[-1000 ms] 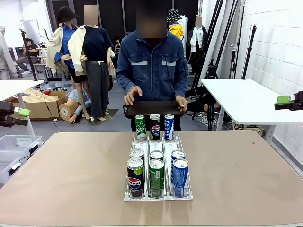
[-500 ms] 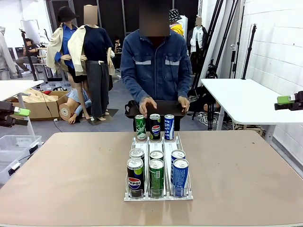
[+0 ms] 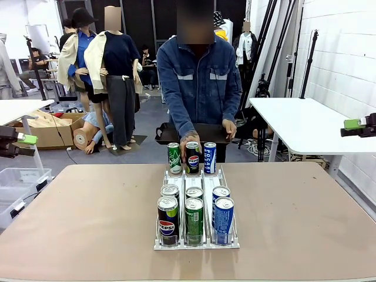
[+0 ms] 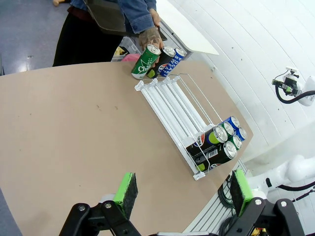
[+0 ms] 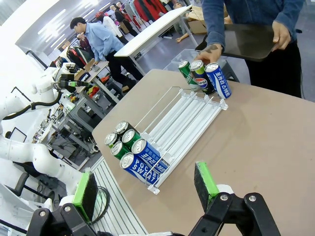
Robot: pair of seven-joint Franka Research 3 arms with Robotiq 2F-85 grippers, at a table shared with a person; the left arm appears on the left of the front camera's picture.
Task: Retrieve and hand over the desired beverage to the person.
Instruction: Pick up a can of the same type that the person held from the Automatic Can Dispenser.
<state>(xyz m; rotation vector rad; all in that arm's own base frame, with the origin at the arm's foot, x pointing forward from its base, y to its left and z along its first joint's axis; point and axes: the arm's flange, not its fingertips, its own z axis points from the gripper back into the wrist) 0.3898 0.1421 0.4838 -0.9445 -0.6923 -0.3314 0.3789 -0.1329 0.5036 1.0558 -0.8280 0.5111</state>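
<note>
The person (image 3: pixel 200 82) in a blue denim jacket stands at the table's far edge. One hand (image 3: pixel 190 138) rests on the middle Pepsi can (image 3: pixel 192 157) at the far end of the clear can rack (image 3: pixel 194 176); the other hand holds a black tray (image 3: pixel 205 133). A green can (image 3: pixel 174 157) and a blue Pocari can (image 3: pixel 210 157) flank that Pepsi. Several more cans (image 3: pixel 194 214) stand at the rack's near end. My left gripper (image 4: pixel 183 194) is open and empty, high off the table's left side (image 3: pixel 17 141). My right gripper (image 5: pixel 145 189) is open and empty off the right side (image 3: pixel 359 125).
The brown table (image 3: pixel 88 205) carries the rack in its middle. A white table (image 3: pixel 305 123) stands at the back right, a cardboard box (image 3: pixel 41 126) and a clear plastic bin (image 3: pixel 17 182) at the left. Other people (image 5: pixel 101 42) work farther off.
The person has straightened and shifted to the right, and one hand has come off the tray down onto the middle can at the rack's far end. Neither arm has moved.
</note>
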